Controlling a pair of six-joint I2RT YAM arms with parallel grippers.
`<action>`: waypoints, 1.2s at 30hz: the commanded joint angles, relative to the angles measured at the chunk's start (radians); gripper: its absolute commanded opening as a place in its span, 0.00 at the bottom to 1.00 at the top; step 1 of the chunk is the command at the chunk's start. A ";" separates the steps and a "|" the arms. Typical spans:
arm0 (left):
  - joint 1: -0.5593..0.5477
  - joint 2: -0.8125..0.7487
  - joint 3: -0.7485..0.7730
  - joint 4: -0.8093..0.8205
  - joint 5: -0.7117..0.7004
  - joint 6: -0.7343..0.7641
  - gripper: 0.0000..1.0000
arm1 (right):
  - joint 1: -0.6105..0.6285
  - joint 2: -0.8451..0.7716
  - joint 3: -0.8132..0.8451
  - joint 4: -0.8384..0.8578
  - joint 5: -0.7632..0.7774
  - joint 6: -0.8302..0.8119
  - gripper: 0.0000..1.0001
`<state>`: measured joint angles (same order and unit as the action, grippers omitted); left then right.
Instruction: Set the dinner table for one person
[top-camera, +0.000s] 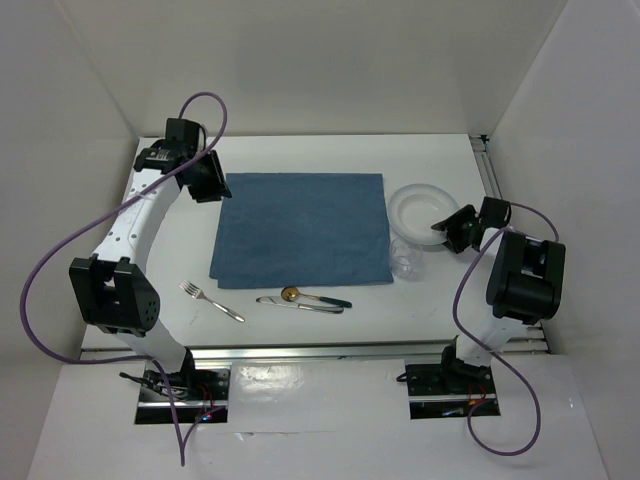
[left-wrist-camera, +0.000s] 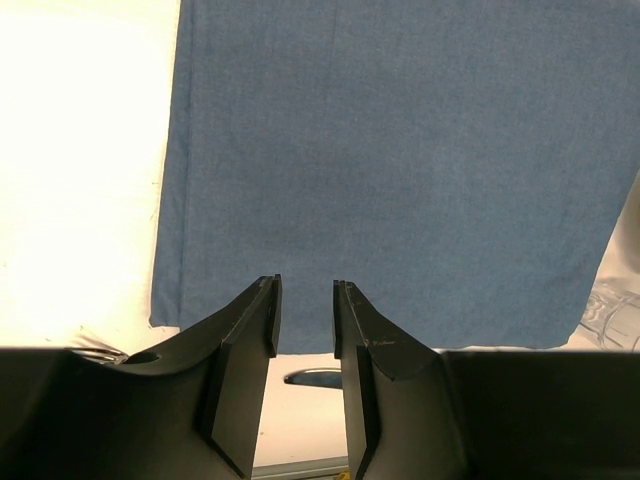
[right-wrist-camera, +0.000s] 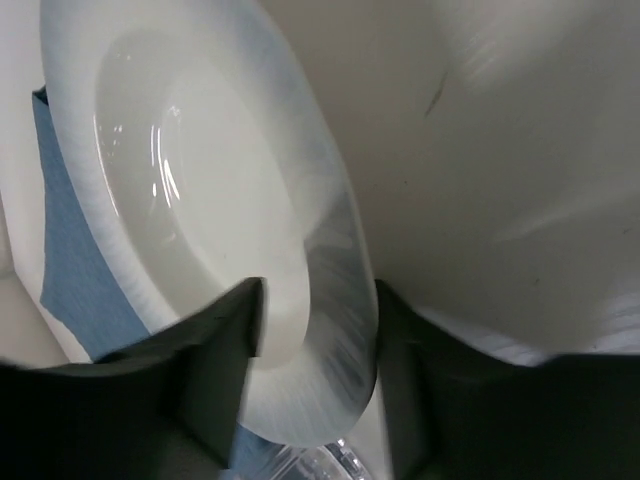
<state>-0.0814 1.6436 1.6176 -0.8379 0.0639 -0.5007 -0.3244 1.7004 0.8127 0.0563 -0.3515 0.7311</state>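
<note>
Right gripper, overhead view: right gripper (top-camera: 448, 228) sits at the near rim of the white plate (top-camera: 412, 205), which lies on the dinner table (top-camera: 300, 160) right of the blue placemat (top-camera: 300, 230).
Left gripper, overhead view: left gripper (top-camera: 208, 178) hangs at the placemat's far left corner.
Left wrist view: jaws part-open, holding nothing, above the placemat (left-wrist-camera: 400, 160).
Right wrist view: jaws straddle the plate (right-wrist-camera: 190, 200) rim; whether they pinch it, cannot tell.
Step in hand: gripping the plate.
Next move: likely a firm pinch, then opening the jaws again.
</note>
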 joint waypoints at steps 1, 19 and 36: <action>-0.004 -0.014 0.042 -0.006 -0.007 0.013 0.45 | -0.002 0.021 0.000 0.050 0.037 0.046 0.50; -0.004 -0.042 0.050 -0.017 -0.007 0.040 0.45 | -0.002 -0.246 0.170 -0.039 0.086 0.079 0.00; -0.004 -0.096 0.039 -0.026 -0.038 0.022 0.45 | 0.433 -0.091 0.473 -0.038 -0.130 -0.024 0.00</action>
<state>-0.0814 1.6119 1.6424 -0.8680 0.0544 -0.4923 0.0158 1.5742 1.1950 -0.0769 -0.3843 0.7071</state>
